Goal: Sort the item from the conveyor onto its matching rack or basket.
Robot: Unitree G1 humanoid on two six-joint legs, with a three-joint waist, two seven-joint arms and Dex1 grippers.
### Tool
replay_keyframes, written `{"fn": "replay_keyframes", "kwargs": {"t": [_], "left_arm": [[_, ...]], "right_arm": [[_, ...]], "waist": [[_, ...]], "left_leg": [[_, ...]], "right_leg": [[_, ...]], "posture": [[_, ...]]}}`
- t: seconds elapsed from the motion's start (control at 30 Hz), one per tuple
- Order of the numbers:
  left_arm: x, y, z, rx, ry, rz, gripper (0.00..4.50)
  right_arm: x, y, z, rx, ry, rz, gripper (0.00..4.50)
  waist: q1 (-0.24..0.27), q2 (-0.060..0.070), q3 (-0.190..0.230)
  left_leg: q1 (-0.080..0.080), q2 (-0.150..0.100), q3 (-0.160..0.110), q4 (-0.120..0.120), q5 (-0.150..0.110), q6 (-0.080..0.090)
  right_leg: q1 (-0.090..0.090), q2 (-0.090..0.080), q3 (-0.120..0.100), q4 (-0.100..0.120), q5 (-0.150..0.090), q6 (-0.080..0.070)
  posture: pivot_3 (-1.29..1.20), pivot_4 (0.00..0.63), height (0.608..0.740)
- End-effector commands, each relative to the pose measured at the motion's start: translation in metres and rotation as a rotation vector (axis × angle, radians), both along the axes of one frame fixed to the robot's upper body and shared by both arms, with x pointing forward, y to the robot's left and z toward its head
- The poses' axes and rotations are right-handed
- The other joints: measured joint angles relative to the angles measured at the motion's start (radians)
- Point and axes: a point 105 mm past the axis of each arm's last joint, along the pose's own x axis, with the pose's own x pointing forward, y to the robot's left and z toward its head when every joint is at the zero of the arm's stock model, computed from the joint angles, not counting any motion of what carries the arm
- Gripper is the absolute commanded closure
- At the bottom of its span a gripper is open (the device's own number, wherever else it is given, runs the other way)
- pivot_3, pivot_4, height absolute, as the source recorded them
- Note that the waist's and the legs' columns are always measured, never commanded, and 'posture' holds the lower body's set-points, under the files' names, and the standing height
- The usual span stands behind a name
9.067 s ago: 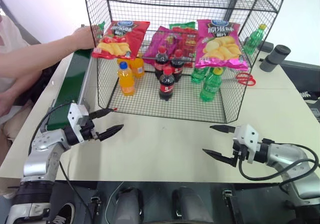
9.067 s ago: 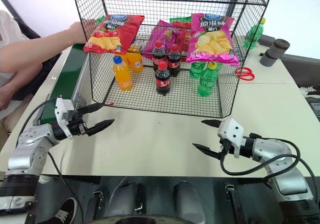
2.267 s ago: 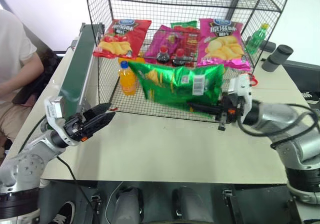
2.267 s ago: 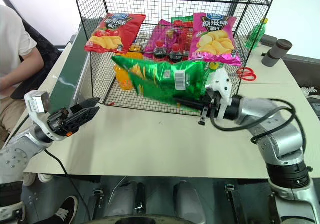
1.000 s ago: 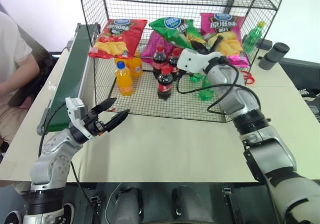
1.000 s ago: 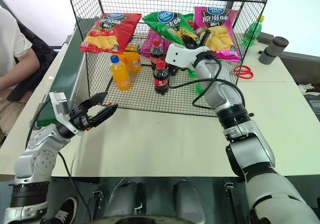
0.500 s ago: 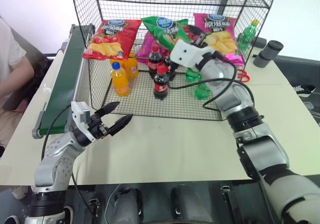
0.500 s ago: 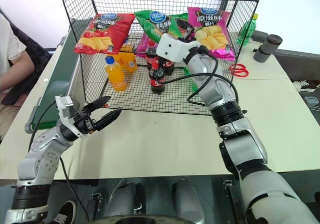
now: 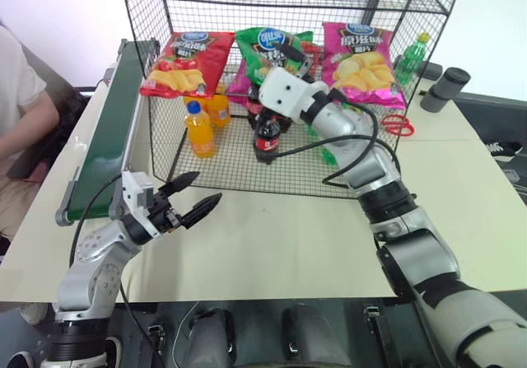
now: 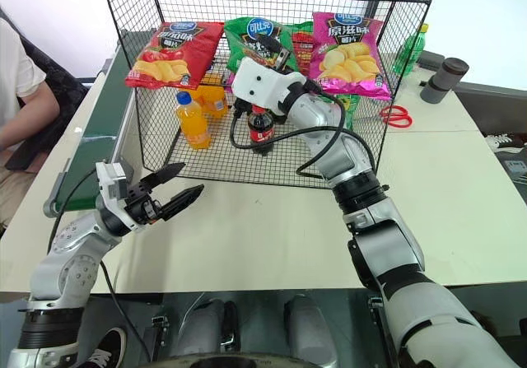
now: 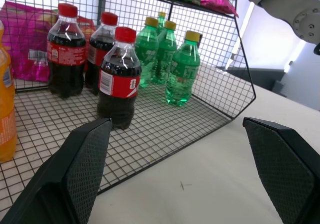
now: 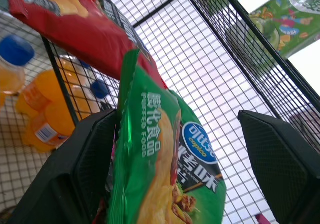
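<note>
The green chip bag point(image 9: 269, 48) sits up on the middle shelf of the black wire rack point(image 9: 412, 150), slotted between the red chip bag point(image 9: 183, 59) and the pink chip bag point(image 9: 362, 55), blue logo facing out. That looks like the right home for it, in line with the other chips, above the cola bottles point(image 9: 265, 133), the orange bottles point(image 9: 198, 127) and the green bottles point(image 11: 182, 67) on the rack floor.

The right pincer point(image 12: 172, 149) is reaching into the rack, right at the bag. In the right wrist view its two black fingers stand wide apart, one on either side of the bag, and do not look clamped on it. My read: the drop-off is done, or as good as done, and the bag rests on the shelf on its own. Whether one finger touches the bag's edge I cannot tell.

The left pincer point(image 9: 194, 197) hangs low over the pale surface point(image 9: 280, 236) in front of the rack, fingers spread, holding nothing.

The conveyor point(image 9: 111, 133) runs along the left side of the rack, and the stretch of belt in view carries nothing. A person's arm point(image 9: 25, 113) shows just beyond it.

What's left, by my judgement: draw the right arm out of the rack without dragging the bag or knocking the bottles below it.
</note>
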Motion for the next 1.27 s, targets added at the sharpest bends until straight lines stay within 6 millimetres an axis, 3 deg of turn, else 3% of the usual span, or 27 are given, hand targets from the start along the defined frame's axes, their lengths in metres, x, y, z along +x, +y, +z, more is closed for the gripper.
{"fn": "replay_keyframes", "kwargs": {"t": [0.03, 0.2, 0.3, 0.53, 0.67, 0.87, 1.03, 1.27], "left_arm": [[-0.003, -0.001, 0.011, 0.021, -0.058, -0.001, 0.0], [-0.004, 0.004, 0.007, 0.052, -0.057, 0.028, 0.0], [-0.002, 0.008, 0.008, 0.054, -0.058, 0.05, 0.0], [0.006, 0.059, 0.009, 0.123, -0.009, 0.269, 0.0], [-0.001, 0.09, 0.023, 0.137, -0.006, 0.299, 0.0], [-0.002, 0.112, 0.024, 0.266, -0.008, 0.355, 0.0], [-0.001, 0.119, 0.025, 0.299, -0.008, 0.329, 0.0], [0.0, 0.116, 0.018, 0.318, 0.008, 0.29, 0.0]], "right_arm": [[-0.017, 0.004, 0.02, 0.061, -0.067, 0.073, 0.49], [-0.055, 0.009, 0.034, 0.36, 0.062, 0.341, 0.49], [-0.092, 0.001, 0.046, 0.498, 0.114, 0.547, 0.49], [-0.12, -0.066, -0.003, 0.597, 0.486, 0.582, 0.49], [-0.143, -0.11, -0.063, 0.482, 0.766, 0.481, 0.49], [-0.153, -0.157, -0.107, 0.3, 0.865, 0.343, 0.23], [-0.144, -0.188, -0.118, 0.263, 0.863, 0.248, 0.23], [-0.147, -0.183, -0.126, 0.257, 0.899, 0.288, 0.23]], "waist": [[0.0, 0.0, 0.0], [0.0, 0.0, 0.0], [0.003, 0.0, 0.0], [0.008, -0.001, -0.001], [0.014, -0.001, 0.0], [0.003, 0.0, 0.0], [0.005, -0.001, 0.0], [0.009, -0.001, 0.0]], "left_leg": [[0.0, 0.0, 0.0, 0.0, 0.0, 0.0], [0.0, 0.001, 0.0, 0.0, 0.0, 0.0], [0.0, 0.003, -0.001, -0.001, 0.0, 0.0], [0.001, 0.001, -0.003, 0.0, -0.001, 0.002], [0.0, 0.001, -0.005, -0.002, -0.002, 0.003], [0.003, 0.0, -0.003, 0.0, -0.002, 0.003], [0.003, -0.001, -0.003, 0.0, -0.002, 0.003], [0.002, -0.001, -0.003, 0.0, -0.002, 0.003]], "right_leg": [[0.0, 0.0, 0.0, 0.0, 0.0, 0.0], [0.0, 0.0, 0.0, 0.0, 0.0, 0.0], [0.0, 0.0, -0.001, 0.0, 0.0, 0.0], [0.004, -0.004, -0.003, -0.002, 0.0, 0.0], [0.004, -0.004, -0.004, -0.003, 0.0, 0.0], [0.006, -0.002, -0.002, -0.004, 0.0, -0.001], [0.006, -0.001, -0.002, -0.004, -0.001, -0.001], [0.005, -0.001, -0.002, -0.004, 0.0, 0.0]], "posture": [[0.0, 0.15, 0.74], [0.0, 0.15, 0.74], [0.0, 0.15, 0.74], [0.0, 0.15, 0.74], [0.0, 0.15, 0.74], [0.0, 0.15, 0.74], [0.0, 0.15, 0.74], [0.0, 0.15, 0.74]]}}
